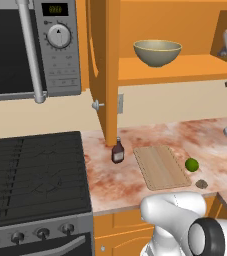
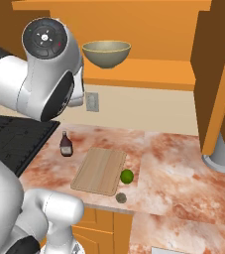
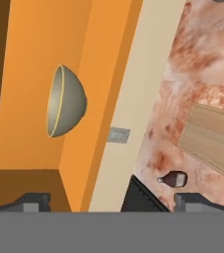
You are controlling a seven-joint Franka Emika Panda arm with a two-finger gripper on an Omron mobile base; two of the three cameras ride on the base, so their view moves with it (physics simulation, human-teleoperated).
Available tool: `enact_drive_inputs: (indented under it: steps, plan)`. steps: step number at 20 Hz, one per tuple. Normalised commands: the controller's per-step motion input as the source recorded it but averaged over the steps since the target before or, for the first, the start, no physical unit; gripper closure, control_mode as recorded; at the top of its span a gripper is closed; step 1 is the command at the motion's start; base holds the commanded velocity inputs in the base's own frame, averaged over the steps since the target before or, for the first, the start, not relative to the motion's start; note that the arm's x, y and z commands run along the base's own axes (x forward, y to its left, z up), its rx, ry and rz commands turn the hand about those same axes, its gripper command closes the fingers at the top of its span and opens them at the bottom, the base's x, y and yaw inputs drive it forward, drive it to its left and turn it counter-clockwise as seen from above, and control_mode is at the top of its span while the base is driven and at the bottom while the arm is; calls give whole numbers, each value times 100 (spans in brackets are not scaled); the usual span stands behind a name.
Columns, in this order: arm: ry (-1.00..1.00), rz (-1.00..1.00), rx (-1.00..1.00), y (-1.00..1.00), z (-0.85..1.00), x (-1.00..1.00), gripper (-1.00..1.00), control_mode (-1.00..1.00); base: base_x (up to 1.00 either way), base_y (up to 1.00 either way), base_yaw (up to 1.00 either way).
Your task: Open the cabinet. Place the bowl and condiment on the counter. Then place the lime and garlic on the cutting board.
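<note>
Facing: the gripper point(image 3: 113, 201) looks into the open cabinet point(image 3: 29, 89), the hand view rolled so the shelf runs up and down.
Gripper state: jaws spread wide, nothing between them, touching nothing.
Bowl: the olive-beige bowl point(image 3: 65, 101) sits on the cabinet shelf, toward 10 o'clock from the fingertips in the hand view; in the left base view the bowl point(image 1: 157, 52) stands at 12 o'clock above the cutting board.
Condiment: the dark bottle point(image 1: 117, 151) stands upright on the counter point(image 1: 205, 137), near the cutting board at its 9 o'clock, by the foot of the open door point(image 1: 105, 70).
Cutting board: the tan board point(image 1: 161, 167) lies flat and bare on the counter.
Lime: the green lime point(image 1: 191, 164) rests on the counter just beside the board, at its 3 o'clock.
Garlic: the grey-brown garlic point(image 1: 201, 184) lies near the counter's front edge, at 5 o'clock from the board.
Step in hand: cabinet open, condiment down; the bowl appears to be next.
Next move: reach toward the shelf, line the open jaws over the bowl's rim, then close and lift it clear of the shelf.
</note>
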Motion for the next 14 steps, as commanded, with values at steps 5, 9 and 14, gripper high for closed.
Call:
enact_drive_inputs:
  steps: [5, 9, 14]
  plan:
    - [0, 1, 2, 0, -7, 28, -100, -100, 0, 0, 0]
    - [0, 1, 0, 0, -1, 22, -100, -100, 0, 0, 0]
    - [0, 0, 0, 0, 0, 16, -100, -100, 0, 0, 0]
